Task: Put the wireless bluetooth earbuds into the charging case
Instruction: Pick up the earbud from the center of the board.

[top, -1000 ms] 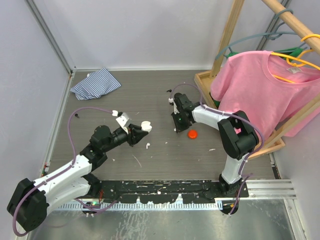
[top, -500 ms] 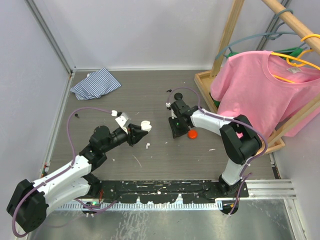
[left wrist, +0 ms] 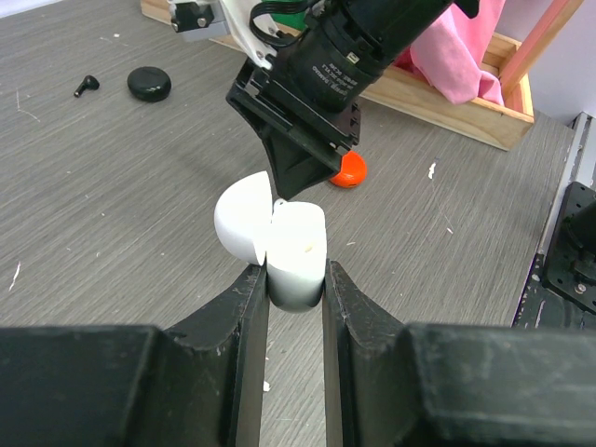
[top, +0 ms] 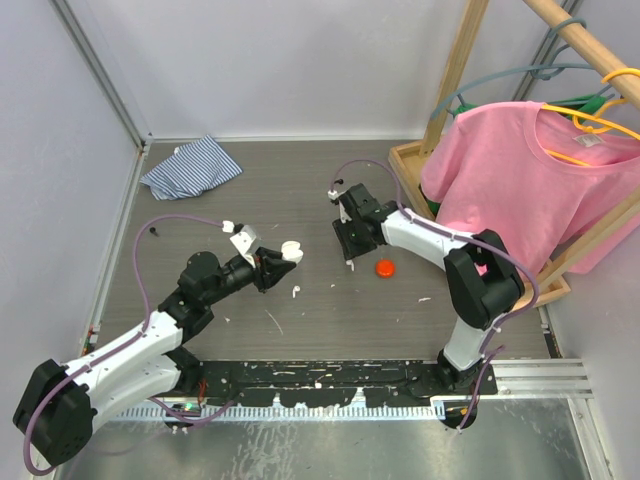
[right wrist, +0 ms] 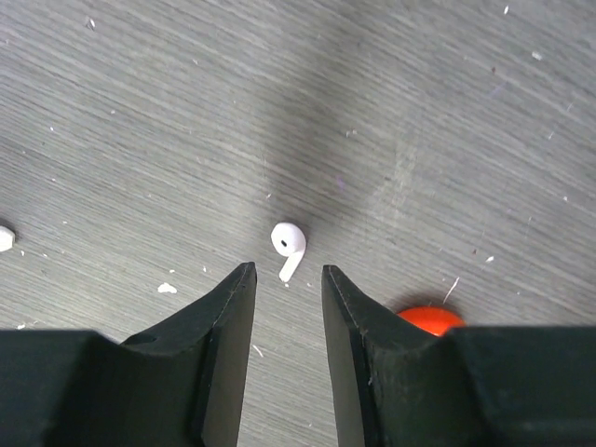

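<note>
My left gripper (top: pixel 275 262) is shut on the base of an open white charging case (top: pixel 290 251) and holds it above the table, lid flipped back; in the left wrist view the case (left wrist: pixel 296 250) sits between the fingers. A white earbud (right wrist: pixel 289 244) lies on the table just ahead of my right gripper (right wrist: pixel 287 270), which is open and empty, jaws either side of the stem tip. In the top view the earbud (top: pixel 350 265) lies just below the right gripper (top: pixel 346 243). The right gripper also shows beyond the white case in the left wrist view (left wrist: pixel 305 172).
A red round case (top: pixel 385 267) lies right of the earbud. A black round case (left wrist: pixel 149 84) and a black earbud (left wrist: pixel 86 86) lie further off. A small white piece (top: pixel 296 293) lies near the left gripper. Striped cloth (top: pixel 190 165) back left; wooden rack (top: pixel 410 170) with pink shirt (top: pixel 520 180) right.
My right gripper rose a little and opened wider, leaving the white earbud in view on the table. The left arm and white case have not moved.
</note>
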You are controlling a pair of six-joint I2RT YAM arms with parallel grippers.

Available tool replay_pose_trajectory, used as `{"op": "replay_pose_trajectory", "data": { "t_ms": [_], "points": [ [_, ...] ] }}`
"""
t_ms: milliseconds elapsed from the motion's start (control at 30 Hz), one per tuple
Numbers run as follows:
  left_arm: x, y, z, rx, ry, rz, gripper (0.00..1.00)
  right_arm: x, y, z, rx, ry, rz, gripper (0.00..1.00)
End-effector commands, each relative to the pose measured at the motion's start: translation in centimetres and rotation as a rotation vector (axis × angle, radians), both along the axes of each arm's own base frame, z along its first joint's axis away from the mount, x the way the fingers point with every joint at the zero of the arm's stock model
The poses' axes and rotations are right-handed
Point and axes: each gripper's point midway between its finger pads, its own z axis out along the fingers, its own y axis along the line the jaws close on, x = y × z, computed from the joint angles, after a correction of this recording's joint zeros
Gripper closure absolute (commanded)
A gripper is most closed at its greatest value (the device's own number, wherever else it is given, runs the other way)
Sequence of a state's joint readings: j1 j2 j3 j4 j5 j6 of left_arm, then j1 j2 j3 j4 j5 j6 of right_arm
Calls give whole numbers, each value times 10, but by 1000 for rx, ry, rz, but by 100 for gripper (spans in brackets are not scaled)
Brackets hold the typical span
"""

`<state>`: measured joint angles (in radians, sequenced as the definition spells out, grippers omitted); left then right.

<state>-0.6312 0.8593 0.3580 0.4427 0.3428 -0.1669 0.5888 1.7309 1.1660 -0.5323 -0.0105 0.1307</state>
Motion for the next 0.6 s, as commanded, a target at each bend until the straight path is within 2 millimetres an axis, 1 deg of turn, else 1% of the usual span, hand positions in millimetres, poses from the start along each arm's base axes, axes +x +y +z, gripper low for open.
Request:
{"op": "replay_pose_trajectory", "data": {
  "t_ms": [0, 167, 400, 567],
  "points": [
    [2, 0, 18, -29, -61, 4, 100, 16, 2, 5, -1, -21, 34, 59],
    [2, -1, 17, -25, -58, 1, 100, 14, 11, -3, 26, 19, 81, 59],
    [2, -2, 15, -18, -55, -6, 100, 10, 9, -19, 3, 70, 102, 60],
    [2, -3, 14, -17, -52, -6, 100, 9, 9, -24, -8, 86, 107, 62]
  ]
}}
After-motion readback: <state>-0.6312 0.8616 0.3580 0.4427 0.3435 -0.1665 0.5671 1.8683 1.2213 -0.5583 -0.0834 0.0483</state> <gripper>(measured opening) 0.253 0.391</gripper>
